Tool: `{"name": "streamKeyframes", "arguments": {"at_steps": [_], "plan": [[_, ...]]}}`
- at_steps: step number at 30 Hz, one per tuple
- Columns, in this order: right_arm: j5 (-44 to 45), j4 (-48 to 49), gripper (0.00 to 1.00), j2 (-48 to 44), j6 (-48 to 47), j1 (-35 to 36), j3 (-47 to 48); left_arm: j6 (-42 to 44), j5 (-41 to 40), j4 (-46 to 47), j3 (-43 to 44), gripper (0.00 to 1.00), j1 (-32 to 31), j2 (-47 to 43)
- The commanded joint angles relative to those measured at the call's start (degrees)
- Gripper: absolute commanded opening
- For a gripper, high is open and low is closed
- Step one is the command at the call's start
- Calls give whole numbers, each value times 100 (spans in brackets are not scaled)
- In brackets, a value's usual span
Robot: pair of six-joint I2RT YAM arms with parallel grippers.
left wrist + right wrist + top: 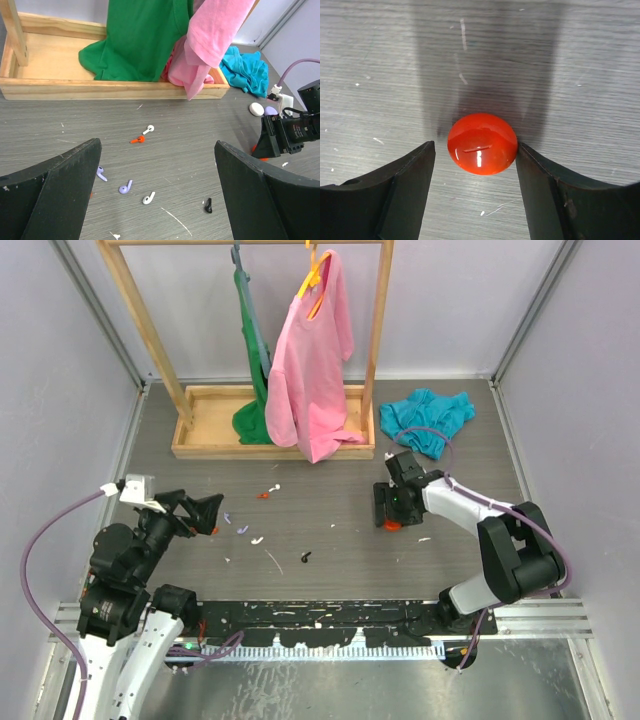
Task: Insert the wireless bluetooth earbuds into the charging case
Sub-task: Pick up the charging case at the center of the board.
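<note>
**Desk:** What's on the table right now?

**Operator:** On my left, the left gripper hangs above the table, spread wide and holding nothing. The earbuds lie loose ahead of it. A red bud is just beside a white bud. Nearer me are two lilac buds, a second white bud and a black bud. On my right, the right gripper sits low at the table, straddling the red case.

**Desk:** Is it pinching the case?

**Operator:** Not that I can see. One finger touches the case. On the other side a strip of table shows between finger and case. So the jaws are part spread, with no grip yet.

**Desk:** Which step is this?

**Operator:** I'd say the first one, securing the case. No bud is in it, and all of them lie well apart from it across the table. The lid looks shut, a smooth dome. Next I need to close squarely on those rounded sides so the case doesn't skid away. Then the lid has to come open. Only after that does my left arm go for a bud. Each one is far smaller than a finger, so that pinch has to be low and centred.
</note>
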Motion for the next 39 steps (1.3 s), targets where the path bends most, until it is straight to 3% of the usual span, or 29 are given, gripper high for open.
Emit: {"name": "streamKeyframes", "arguments": {"at_steps": [1,10,23,29,39], "plan": [[-327,-169,70,-144,93,213,220,0,137,212,86,98,-23,62],[293,-440,71,15,-82,324,596,-12,193,236,86,98,-17,85],[299,-496,69,582,-492,362,809,-97,602,317,81,98,-24,276],[202,-463,60,647,-527,478,768,-682,1067,748,-72,98,-22,611],[54,105,56,-58,-423,989,612,-1740,2116,1466,-370,100,-16,1491]]}}
